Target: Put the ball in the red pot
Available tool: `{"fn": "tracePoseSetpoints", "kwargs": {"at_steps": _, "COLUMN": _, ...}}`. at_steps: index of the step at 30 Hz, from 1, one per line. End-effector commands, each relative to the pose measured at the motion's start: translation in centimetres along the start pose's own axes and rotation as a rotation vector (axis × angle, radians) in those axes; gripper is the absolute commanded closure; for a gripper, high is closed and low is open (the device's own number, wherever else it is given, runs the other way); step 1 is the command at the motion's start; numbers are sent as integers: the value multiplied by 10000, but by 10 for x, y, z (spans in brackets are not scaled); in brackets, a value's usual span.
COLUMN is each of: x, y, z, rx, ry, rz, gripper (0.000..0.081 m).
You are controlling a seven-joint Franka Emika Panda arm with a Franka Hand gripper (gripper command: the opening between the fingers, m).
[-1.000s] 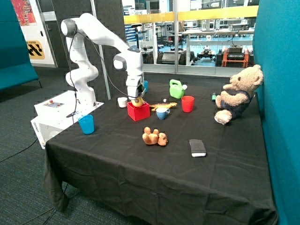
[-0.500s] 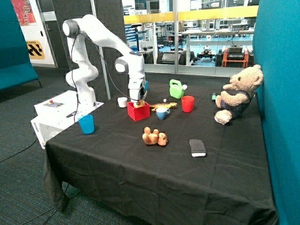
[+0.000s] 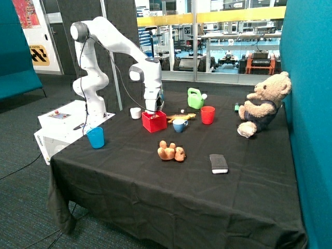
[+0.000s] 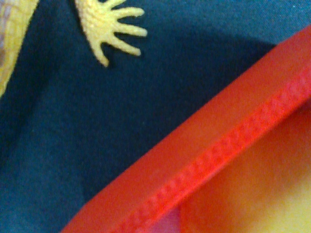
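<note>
The claw [image 3: 152, 111] dips into 1 square, straight-walled red plastic pot [image 3: 154, 122]; its grip cannot be told, and part of the yellow ball shows inside. Nearby: 1 ridged yellow toy foot [image 4: 111, 25] on black cloth [image 4: 97, 121].

Dark carpet [image 3: 21, 207], teal partition [image 3: 308, 129], glass wall [image 3: 218, 36] behind.

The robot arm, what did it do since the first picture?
The pincer came down with the ball to the mouth of the red pot, which slid slightly toward the little blue-and-white cup. Whether it has let go cannot be told. The other toys and cups stayed put.
</note>
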State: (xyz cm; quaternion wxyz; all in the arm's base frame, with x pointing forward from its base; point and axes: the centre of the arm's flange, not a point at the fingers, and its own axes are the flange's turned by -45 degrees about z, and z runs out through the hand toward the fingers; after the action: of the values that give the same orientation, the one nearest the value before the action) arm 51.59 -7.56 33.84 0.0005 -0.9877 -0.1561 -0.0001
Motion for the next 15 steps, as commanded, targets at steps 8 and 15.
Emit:
{"fn": "tracePoseSetpoints", "kwargs": {"at_steps": 8, "x": -8, "y": -1, "z": -10, "rx": -9, "ry": -4, "rz": -61, "gripper": 0}}
{"fn": "tracePoseSetpoints", "kwargs": {"at_steps": 15, "x": -13, "y": 1, "z": -20, "rx": -9, "ry": -4, "rz": -83, "gripper": 6}}
